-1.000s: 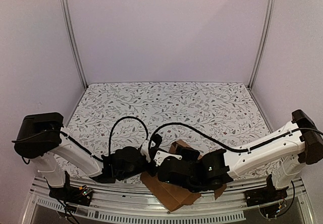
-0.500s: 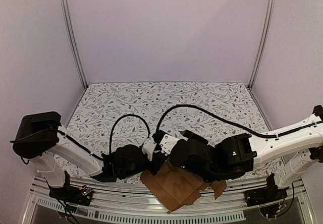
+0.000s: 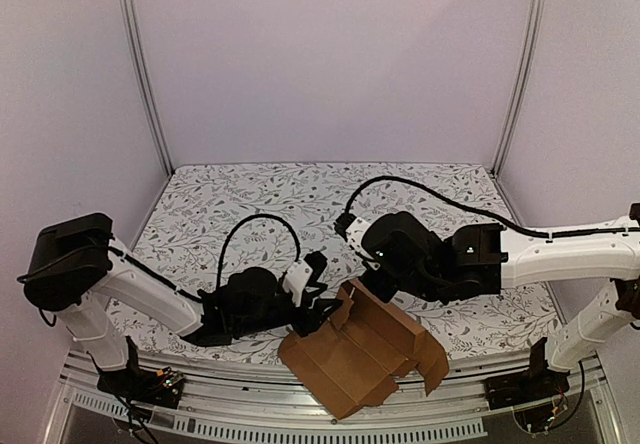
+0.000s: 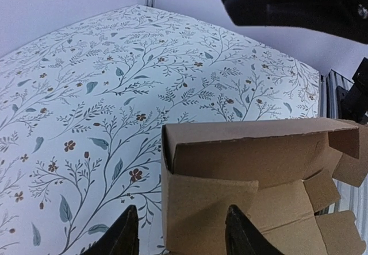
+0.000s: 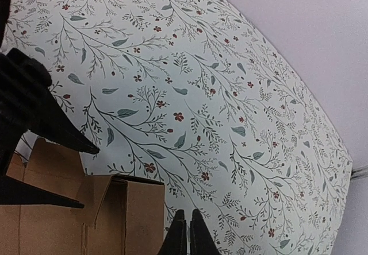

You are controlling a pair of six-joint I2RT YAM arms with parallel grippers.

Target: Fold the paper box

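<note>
I saw the left jaws spread wide, the fingers (image 4: 123, 238) either side of the left edge of the paper box (image 4: 247, 169); whether they touched the cardboard I couldn't tell. The right jaws were pressed together on nothing, fingertips (image 5: 198, 242) just beside the box's far wall. The box sat partly folded, flaps open, at the near edge of the counter (image 3: 250, 204), between the two arms.
</note>
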